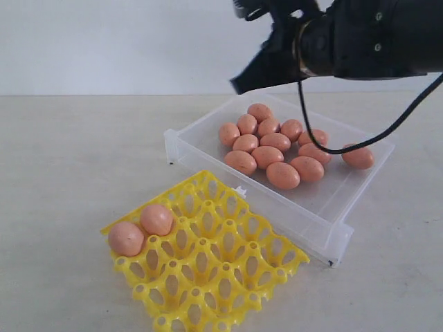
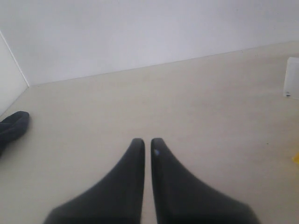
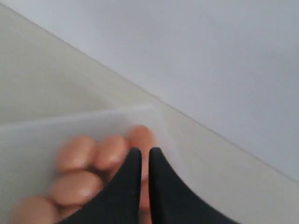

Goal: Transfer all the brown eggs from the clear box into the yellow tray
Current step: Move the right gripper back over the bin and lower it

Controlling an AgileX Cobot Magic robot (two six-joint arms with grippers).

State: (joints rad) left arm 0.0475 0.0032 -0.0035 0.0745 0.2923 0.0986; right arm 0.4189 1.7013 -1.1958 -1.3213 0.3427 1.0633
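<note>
While holding right fingers (image 3: pixel 127 186) pressed together, empty, over small oval orange-brown eggs (image 1: pixel 275 142) in a shallow clear plastic box (image 1: pixel 325 197), judged them light, brittle, slick: best pinched softly mid-shell.

From my remote station, the pale beige desk (image 1: pixel 76 152) carries two items directly on its matte top. The clear box (image 1: pixel 277 207) sits toward the far right, and the yellow tray (image 1: pixel 228 266) lies nearer the camera, at an angle. One tray corner is just beside the box's long near wall, though I cannot tell if they touch. The left wrist view shows a dark rounded shape (image 2: pixel 13 127) at the desk's margin, which I cannot identify.
</note>
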